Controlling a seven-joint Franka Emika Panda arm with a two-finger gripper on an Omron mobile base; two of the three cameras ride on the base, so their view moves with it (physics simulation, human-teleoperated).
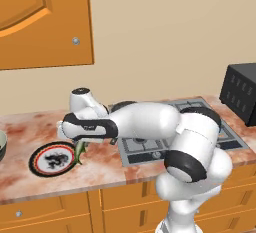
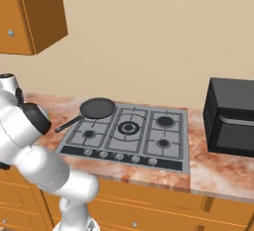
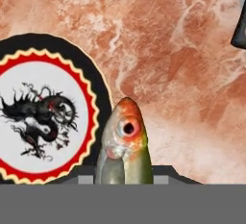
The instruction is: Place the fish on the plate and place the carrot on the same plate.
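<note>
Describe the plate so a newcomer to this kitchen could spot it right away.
Start at the gas hob set in the marbled counter, then look left past the robot's hand. The plate lies flat near the counter's front edge, with the fish hanging beside its rim. Its black rim, red scalloped ring and white centre with a dark dragon set it apart.

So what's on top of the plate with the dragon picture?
Nothing yet. In the hand view the plate shows its bare dragon centre. The fish hangs beside the rim, held in the shut gripper. The plate's far left edge is cut off.
</note>
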